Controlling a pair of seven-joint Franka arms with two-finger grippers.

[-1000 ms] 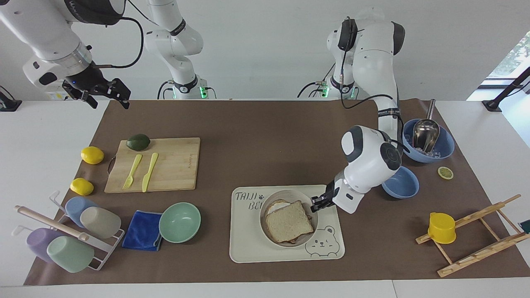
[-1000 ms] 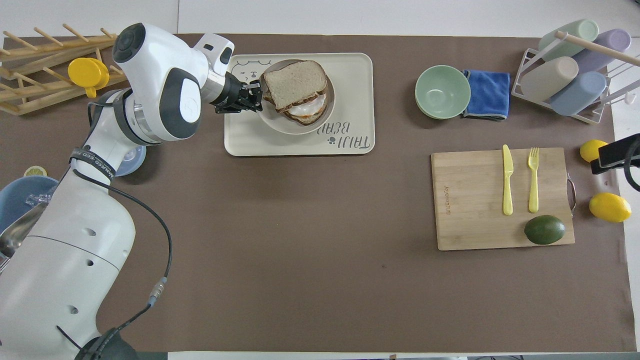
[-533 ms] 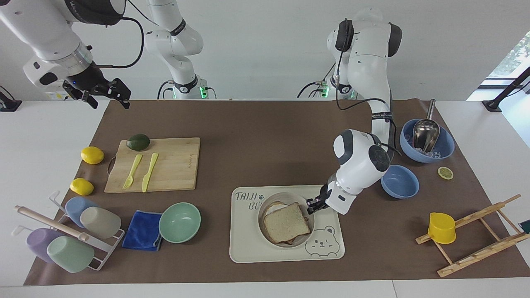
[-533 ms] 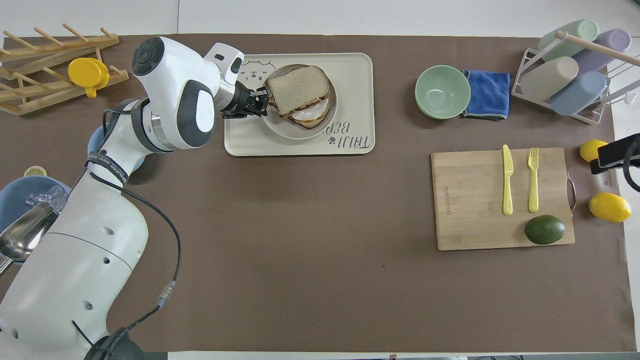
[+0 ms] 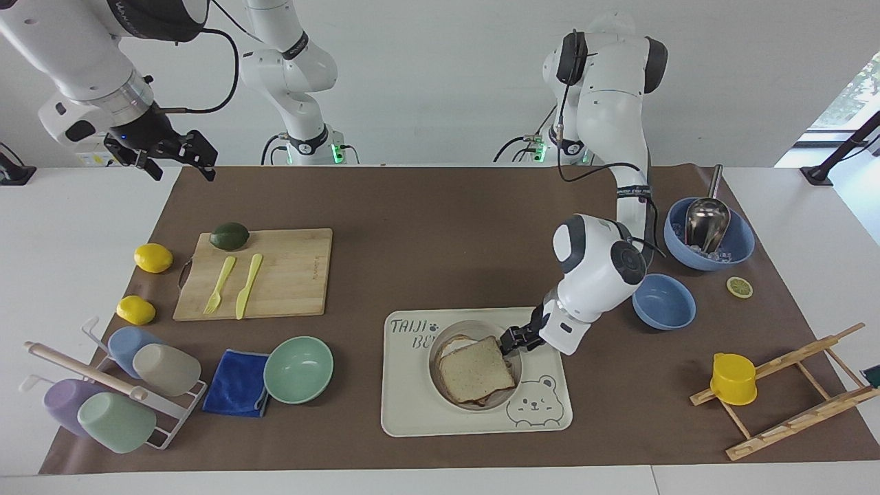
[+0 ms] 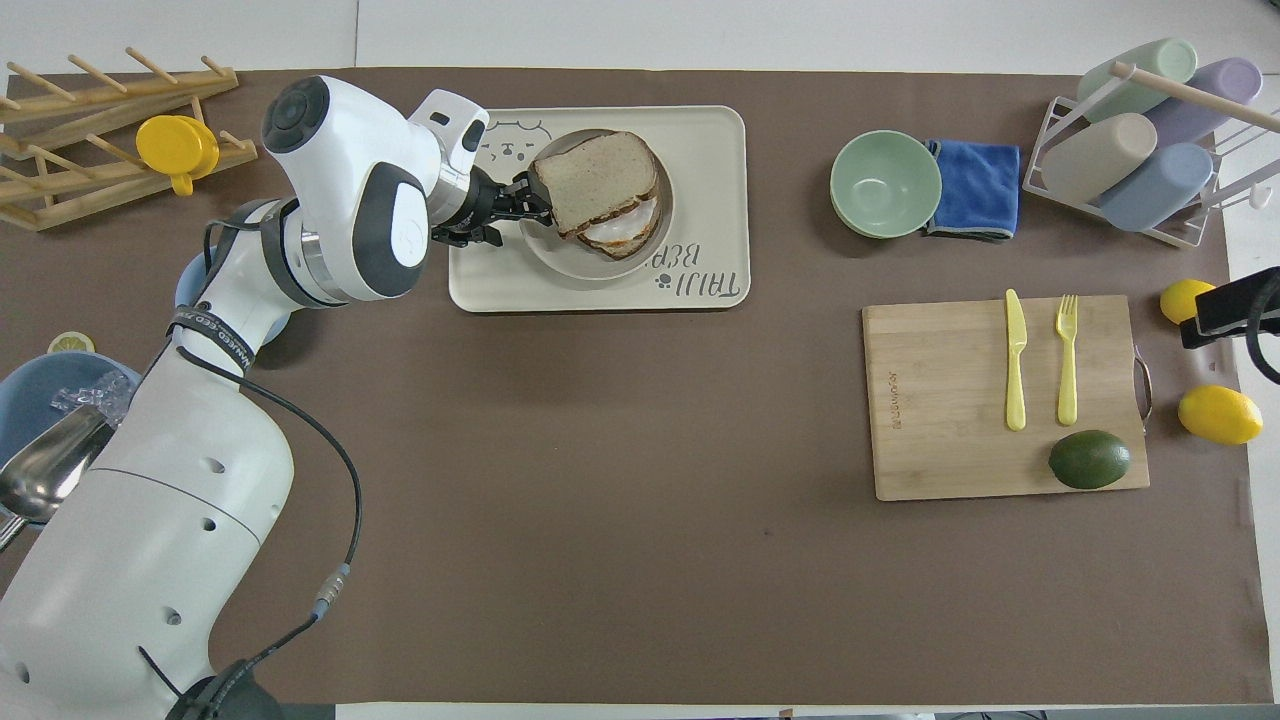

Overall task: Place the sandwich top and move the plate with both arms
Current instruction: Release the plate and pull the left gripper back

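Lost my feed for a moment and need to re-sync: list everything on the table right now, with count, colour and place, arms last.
sandwich top: 1, pale speckled, on the egg toast in the plate
plate: 1, light grey, on the tray
tray: 1, cream, bear print
mint bowl: 1, beside the blue cloth
cutting board: 1, wood; carries avocado, yellow fork, yellow knife
lemons: 2, yellow, beside the board
cup rack: 1, four pastel cups
blue bowls: 2; one holds a metal scoop
lemon slice: 1
wooden rack: 1, carries yellow cup
left gripper: at the sandwich top's edge
right gripper: waiting, raised at the right arm's end
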